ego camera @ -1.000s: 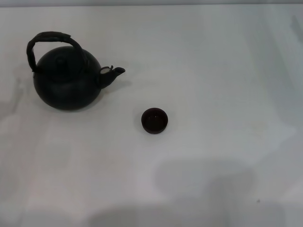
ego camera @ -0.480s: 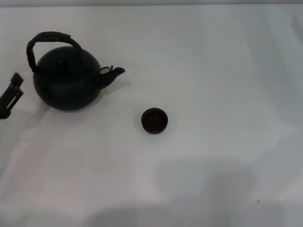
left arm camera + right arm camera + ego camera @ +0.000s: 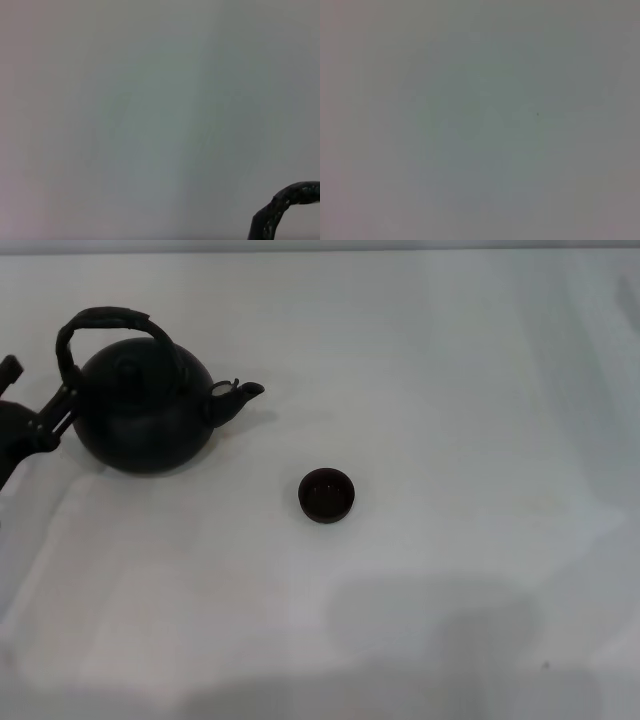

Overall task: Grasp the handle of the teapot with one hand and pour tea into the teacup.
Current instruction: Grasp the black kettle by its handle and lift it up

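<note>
Head view: teapot [image 3: 145, 410], likely heavy, rigid; take the rough arched handle [image 3: 105, 320] at its crown. Left gripper [image 3: 40, 400] beside teapot, fingers apart. Teacup [image 3: 327, 494] well apart from teapot, spout side.

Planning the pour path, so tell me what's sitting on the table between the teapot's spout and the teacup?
Nothing: in the head view only bare white table lies between the teapot spout and the teacup.
</note>
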